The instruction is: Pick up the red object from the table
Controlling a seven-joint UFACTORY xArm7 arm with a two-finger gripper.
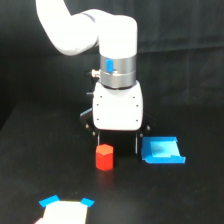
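The red object (104,156), a small red-orange hexagonal block, stands upright on the black table (40,150) in the lower middle of the exterior view. My gripper (117,145) hangs straight down from the white arm, just behind and above the block. Its two dark fingers (98,139) stand well apart, so it is open and empty. The block sits close to the finger on the exterior view's left, in front of the gap. Whether the fingertips touch the table is not clear against the dark cloth.
A flat blue tray-like piece (162,151) lies on the table just to the exterior view's right of the gripper. A white object with blue corners (65,209) sits at the bottom edge. A black backdrop hangs behind the arm.
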